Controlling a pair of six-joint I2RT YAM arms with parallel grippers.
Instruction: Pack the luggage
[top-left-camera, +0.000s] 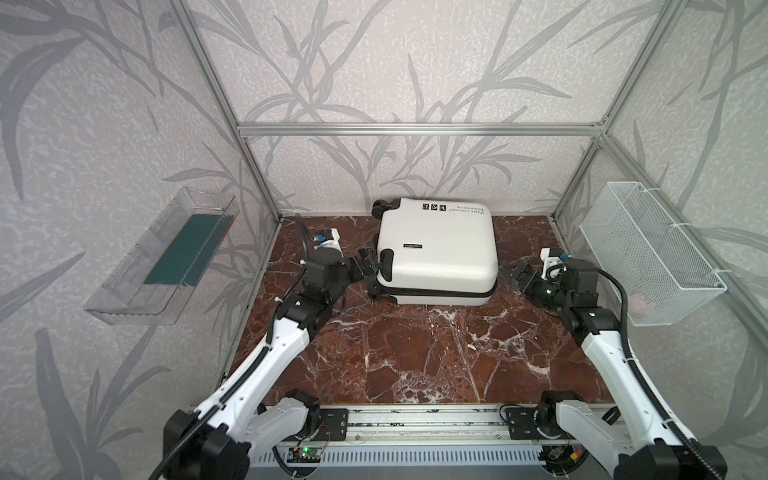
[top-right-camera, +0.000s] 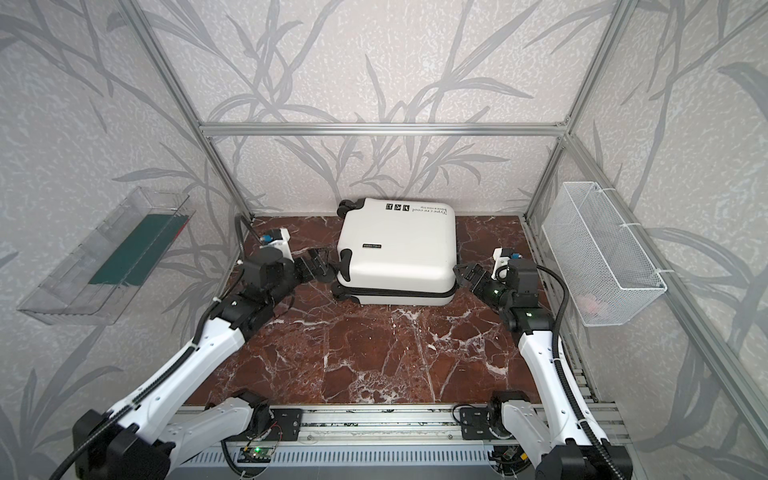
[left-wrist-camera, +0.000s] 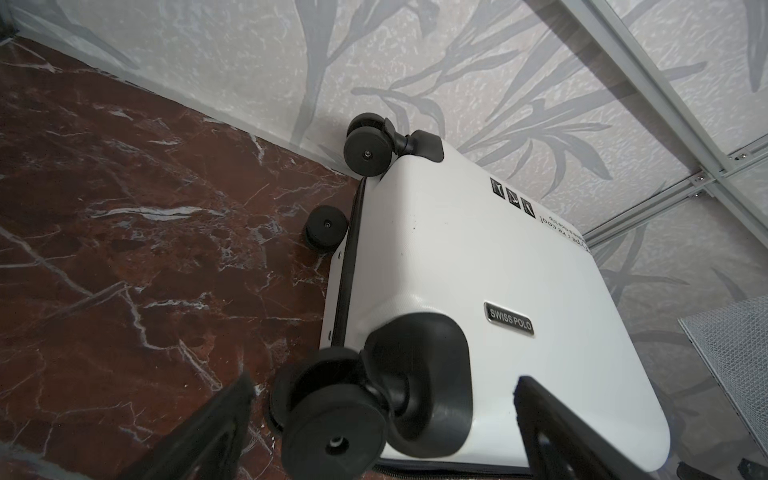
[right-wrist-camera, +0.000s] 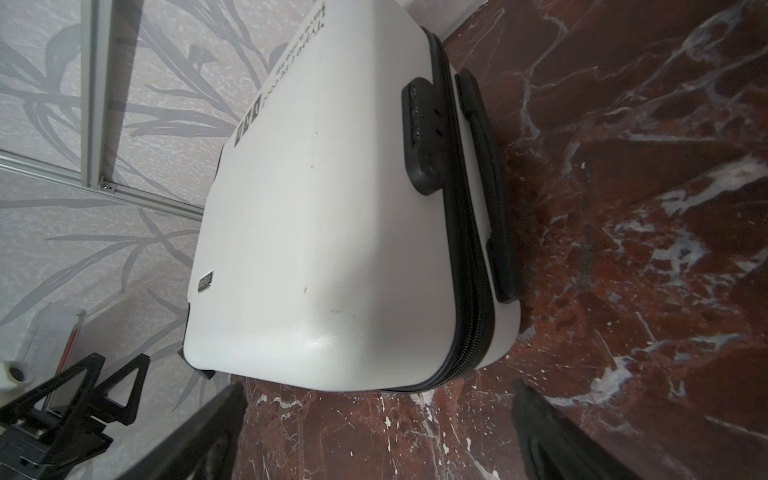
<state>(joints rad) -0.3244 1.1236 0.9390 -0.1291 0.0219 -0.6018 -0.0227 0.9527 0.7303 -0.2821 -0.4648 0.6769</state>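
A clear bin (top-left-camera: 124, 299) hung on the wall, well outside the left hand (top-left-camera: 368, 266), with a flat green thing lying in it. The left hand stood open, its fingers (left-wrist-camera: 224, 428) spread wide. In its wrist view a black wheel (left-wrist-camera: 332, 432) of the luggage (top-left-camera: 436, 249) sat between them with a gap on each side; whether anything touched, I could not tell.

Just ahead of that hand, the white luggage lay flat and closed on the bench (top-left-camera: 415, 353), its far edge against the back wall and its wheels towards the left hand. In both top views it lay between the two hands.

The right hand (top-left-camera: 518, 275) was open too, near the luggage's other end but apart from it, with bare bench between its fingers (right-wrist-camera: 536, 419). Behind this hand a wire basket (top-left-camera: 648, 249) hung on the wall, something pink in its bottom.
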